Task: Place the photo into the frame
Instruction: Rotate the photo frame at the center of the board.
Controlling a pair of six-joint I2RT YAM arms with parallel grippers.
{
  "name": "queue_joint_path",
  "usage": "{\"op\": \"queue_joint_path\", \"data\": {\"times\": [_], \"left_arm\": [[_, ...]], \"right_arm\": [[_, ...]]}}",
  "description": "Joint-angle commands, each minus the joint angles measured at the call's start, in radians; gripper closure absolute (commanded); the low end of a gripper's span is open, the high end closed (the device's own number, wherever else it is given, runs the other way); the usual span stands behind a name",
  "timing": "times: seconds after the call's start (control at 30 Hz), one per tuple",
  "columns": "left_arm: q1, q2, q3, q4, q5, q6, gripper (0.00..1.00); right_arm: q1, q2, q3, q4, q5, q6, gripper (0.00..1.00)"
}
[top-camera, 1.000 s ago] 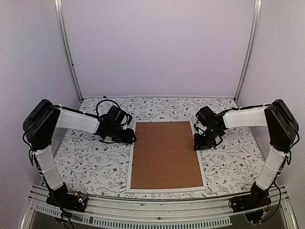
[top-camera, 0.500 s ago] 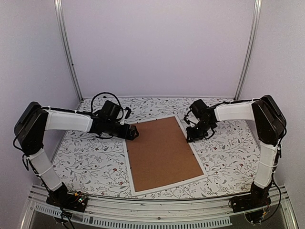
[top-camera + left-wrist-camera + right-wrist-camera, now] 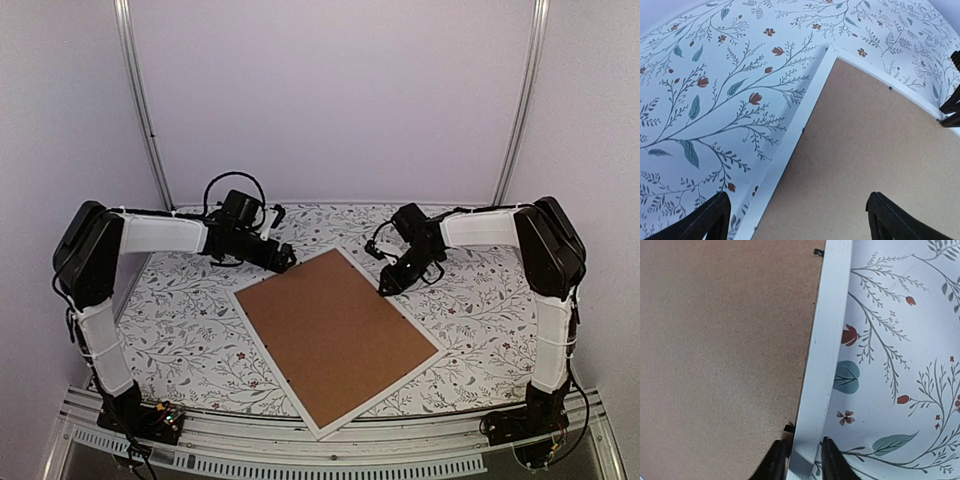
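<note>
While the right gripper (image 3: pixel 804 460) pinches the frame (image 3: pixel 822 355) by its white rim between nearly closed fingers, the left gripper (image 3: pixel 800 215) hangs wide open, holding nothing. The frame's edge lies beneath it, the corner just ahead, and the brown backing board (image 3: pixel 720 365) faces up.

Centre of floral-patterned table (image 3: pixel 180 330) taken by thin white rectangular frame (image 3: pixel 826 340), lying flat and diagonal, plain brown backing board (image 3: pixel 335 335) facing up. Left gripper (image 3: pixel 287 262) spread wide near frame's far corner. Right gripper (image 3: pixel 802 457) pinches far right rail, blocking that edge. Bare floral surface left, right and behind frame. Pale side walls (image 3: pixel 60 130) hem both flanks.
</note>
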Motion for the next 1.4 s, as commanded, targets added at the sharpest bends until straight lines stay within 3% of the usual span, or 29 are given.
{"op": "queue_joint_path", "data": {"times": [0.0,0.23,0.5,0.7,0.83,1.13,1.37], "left_arm": [[0.024,0.124,0.123,-0.089,0.038,0.092,0.03],[0.047,0.228,0.212,-0.147,0.117,0.163,0.04],[0.079,0.318,0.303,-0.183,0.111,0.189,0.15],[0.095,0.350,0.322,-0.202,0.157,0.177,0.39],[0.095,0.358,0.312,-0.197,0.167,0.157,0.50],[0.096,0.328,0.231,-0.142,0.079,0.087,0.74],[0.094,0.288,0.161,-0.122,-0.031,0.013,0.91]], "right_arm": [[-0.017,0.028,0.014,-0.020,-0.021,-0.087,0.64],[-0.080,-0.077,-0.018,0.051,-0.077,0.020,0.42],[-0.114,-0.184,-0.108,0.059,-0.060,0.135,0.31],[-0.116,-0.261,-0.186,0.036,-0.032,0.182,0.31],[-0.118,-0.288,-0.207,0.024,-0.016,0.227,0.31],[-0.146,-0.316,-0.225,0.009,-0.011,0.332,0.29],[-0.146,-0.346,-0.244,0.005,0.062,0.379,0.18]]}}
